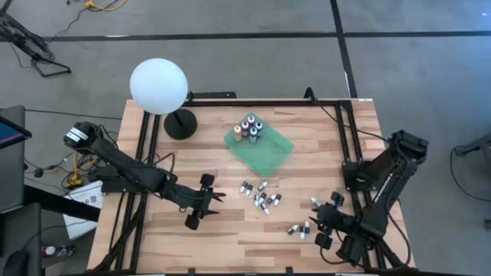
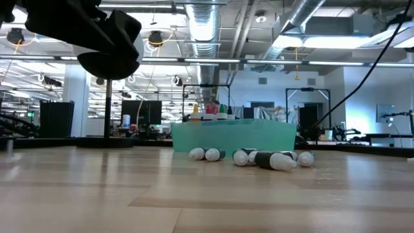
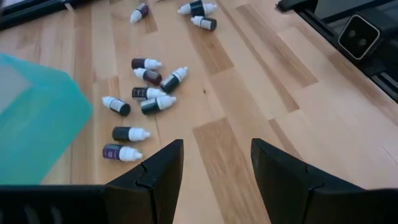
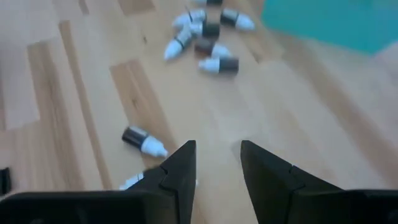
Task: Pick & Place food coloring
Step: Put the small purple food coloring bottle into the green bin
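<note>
Pale wooden worktop [image 1: 230, 238] carrying everything, with both dark arms reaching in from the sides. Translucent green tray [image 1: 270, 152] set near the middle toward the far edge, already holding a small standing group of bottles [image 1: 248, 128] at its far corner. Left hand [image 1: 201, 201] held well above the table beside the main scatter, fingers [image 3: 163, 169] apart and empty. Right hand [image 1: 325, 224] hovering over the stray bottles near the right side, fingers [image 4: 180, 169] likewise apart with nothing between them. Loose food coloring [image 1: 261, 198] lying on its side in a tight cluster just in front of the tray, plus a few strays [image 1: 301, 228] nearer the right hand. Probably very light, hard plastic, smooth and round, so likely to roll or skid away when nudged by one finger first. Best taken across the dark body [image 3: 122, 133] rather than the narrow white cap [image 3: 144, 133], fingers square to the bottle's length and closing evenly. Crowded ones touching neighbours, so outliers such as the lone bottle [image 4: 142, 140] look easier to start with. Little risk of breakage, more of dropping or flicking.
</note>
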Controlling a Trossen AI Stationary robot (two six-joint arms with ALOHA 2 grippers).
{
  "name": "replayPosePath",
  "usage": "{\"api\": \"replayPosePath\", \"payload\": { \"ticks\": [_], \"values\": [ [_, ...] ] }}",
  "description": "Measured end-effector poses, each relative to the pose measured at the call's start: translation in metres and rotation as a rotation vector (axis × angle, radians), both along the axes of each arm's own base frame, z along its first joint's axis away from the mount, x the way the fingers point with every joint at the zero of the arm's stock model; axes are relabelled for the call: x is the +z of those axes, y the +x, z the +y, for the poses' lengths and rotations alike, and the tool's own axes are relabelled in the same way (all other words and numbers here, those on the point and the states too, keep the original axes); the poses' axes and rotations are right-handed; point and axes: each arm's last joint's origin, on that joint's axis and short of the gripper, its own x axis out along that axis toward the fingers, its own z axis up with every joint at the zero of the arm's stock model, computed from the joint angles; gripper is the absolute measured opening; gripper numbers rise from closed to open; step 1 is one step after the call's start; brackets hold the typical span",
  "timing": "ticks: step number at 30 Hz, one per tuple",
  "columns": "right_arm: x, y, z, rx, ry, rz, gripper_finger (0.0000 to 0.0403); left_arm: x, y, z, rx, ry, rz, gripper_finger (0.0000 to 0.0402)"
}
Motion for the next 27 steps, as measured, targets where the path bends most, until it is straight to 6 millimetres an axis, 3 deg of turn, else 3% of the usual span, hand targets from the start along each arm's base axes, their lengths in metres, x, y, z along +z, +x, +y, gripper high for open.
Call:
{"api": "replayPosePath", "payload": {
  "ticks": [9, 21, 27],
  "values": [
    [-0.027, -0.009, -0.023, -0.21, 0.058, 0.152, 0.0118, 0.001, 0.004, 0.006, 0.045, -0.021, -0.01, 0.0183],
    [-0.033, 0.015, -0.049, -0.373, 0.102, 0.28, 0.0118, 0.002, 0.004, 0.006, 0.052, -0.037, -0.016, 0.0183],
    [-0.041, 0.016, -0.069, -0.405, 0.155, 0.315, 0.0124, 0.002, 0.004, 0.006, 0.054, -0.04, -0.015, 0.0183]
  ]
}}
